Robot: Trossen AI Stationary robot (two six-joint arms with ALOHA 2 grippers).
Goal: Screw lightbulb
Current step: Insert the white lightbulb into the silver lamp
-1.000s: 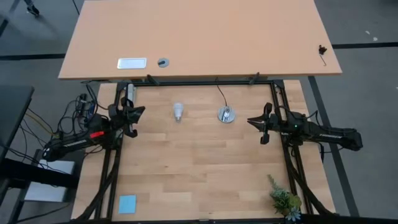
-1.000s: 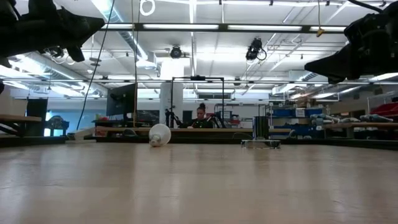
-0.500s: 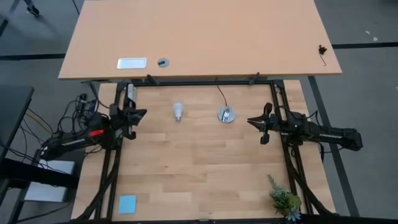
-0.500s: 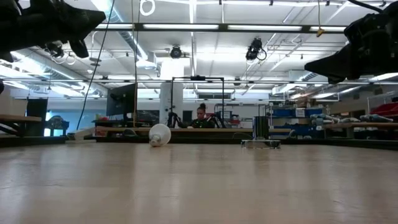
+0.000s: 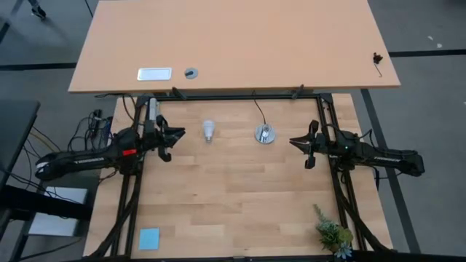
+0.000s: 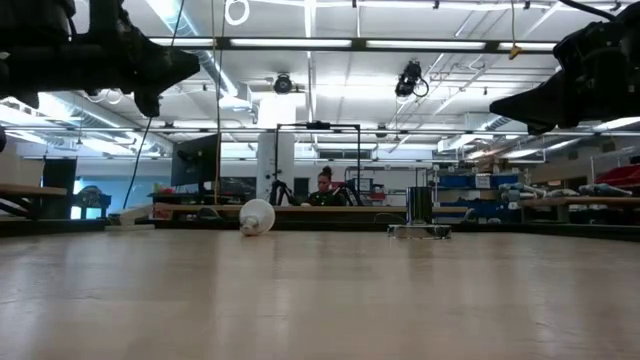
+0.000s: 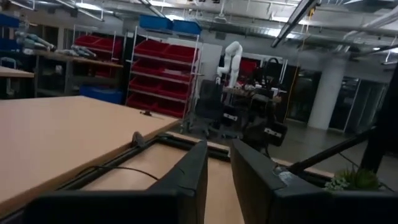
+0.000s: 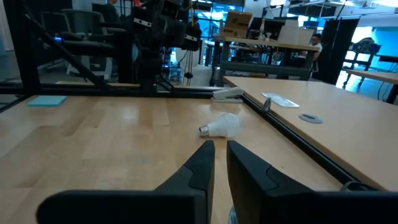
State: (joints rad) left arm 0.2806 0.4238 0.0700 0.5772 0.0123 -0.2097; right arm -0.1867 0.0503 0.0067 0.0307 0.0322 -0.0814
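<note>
Two sets of fingers are mine, and neither touches the lightbulb (image 5: 209, 130). It lies on its side on the wooden worktop (image 5: 233, 196), near the far edge, between my two arms but nearer the left one. Its white globe points toward the far edge and its metal base toward the near edge.

My left fingers (image 5: 172, 137) hang above the worktop just beside the lightbulb, toward the left edge. They point across at it, and a narrow gap shows between them in the left wrist view (image 7: 216, 180); they hold nothing. The left arm lies stretched high and level, reaching in from the left edge.

My right fingers (image 5: 295, 142) hover near the right edge, well apart from the lightbulb, with the silver socket disc (image 5: 265, 135) and its black cord (image 5: 258, 110) lying between. They are nearly closed, with only a slit between them in the right wrist view (image 8: 219, 163), and empty. The right arm stretches level from the right edge, pointing inward.

No writing is readable to me on the lightbulb or the disc.
</note>
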